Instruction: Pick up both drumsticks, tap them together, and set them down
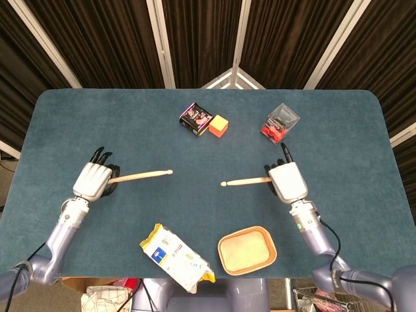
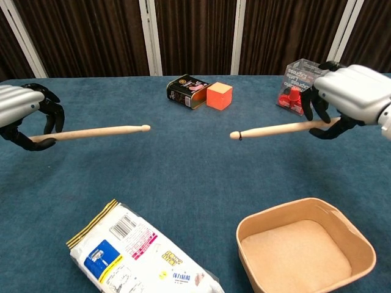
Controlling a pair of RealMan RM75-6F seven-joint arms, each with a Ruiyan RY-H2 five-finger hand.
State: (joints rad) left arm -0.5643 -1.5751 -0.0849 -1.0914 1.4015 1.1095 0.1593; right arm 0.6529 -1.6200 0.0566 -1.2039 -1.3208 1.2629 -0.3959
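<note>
Right now the left robot hand point(image 1: 93, 179) is curled around the thick end of one drumstick point(image 1: 144, 175) at 9 o'clock on the table point(image 1: 338, 123), and the right robot hand point(image 1: 286, 181) grips the other drumstick point(image 1: 244, 182) at 3 o'clock. Both sticks point toward the middle with a gap between their tips, held low and almost flat, probably ready to be laid down. Nearby, a bowl point(image 1: 246, 250) sits at 6 o'clock beside a snack bag point(image 1: 174, 257).
</note>
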